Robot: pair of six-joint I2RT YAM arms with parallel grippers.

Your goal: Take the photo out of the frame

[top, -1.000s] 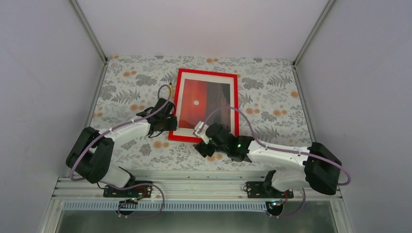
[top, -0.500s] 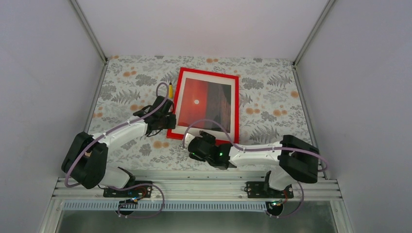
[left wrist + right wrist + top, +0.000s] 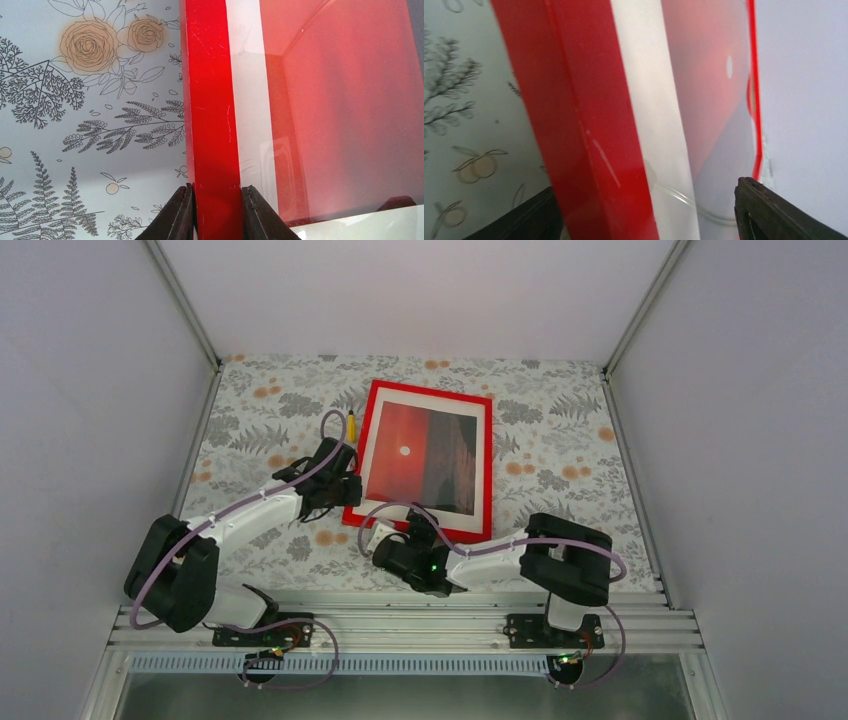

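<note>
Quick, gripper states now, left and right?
Left gripper: closed on the thin bright red rectangular picture frame.
Right gripper: open, astride the frame's edge.

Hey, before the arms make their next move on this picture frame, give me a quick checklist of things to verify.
1. Left hand shut on the frame, left rail: ok.
2. Right hand open, fingers either side of the near rail: ok.
3. Photo out of the frame: not ok, it sits inside.
4. Frame's rear opened: cannot tell, it lies face up.
5. Yellow tool clear of both hands: ok.
</note>
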